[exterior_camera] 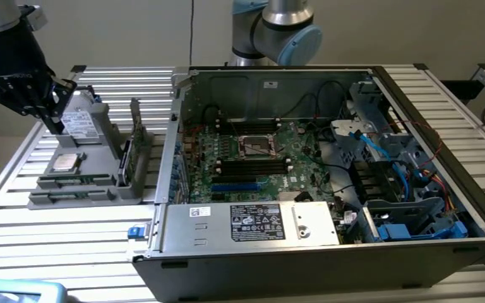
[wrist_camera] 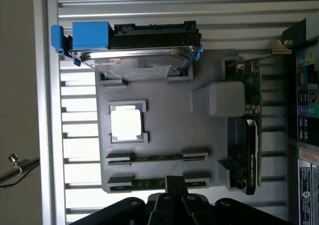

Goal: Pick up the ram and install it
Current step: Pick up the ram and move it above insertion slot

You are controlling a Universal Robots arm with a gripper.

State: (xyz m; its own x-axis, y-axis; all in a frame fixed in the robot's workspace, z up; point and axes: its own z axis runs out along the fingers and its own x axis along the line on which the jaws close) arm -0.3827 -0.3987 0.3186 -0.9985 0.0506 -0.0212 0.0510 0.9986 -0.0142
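Bright overhead light whitens the slatted table [exterior_camera: 48, 233] and burns the processor chip [wrist_camera: 125, 124] to blank glare, while the computer case [exterior_camera: 259, 95] lies dim inside and the gripper [wrist_camera: 173, 181] shows as a black silhouette.

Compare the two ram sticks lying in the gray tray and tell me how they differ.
The outer ram stick lies along the edge of the gray tray; the inner ram stick lies between it and the square processor chip. In the wrist view the gripper, jaws shut, crosses the outer stick's middle; the inner stick is uncovered there. Both are thin green sticks, parallel, held in gray end holders.
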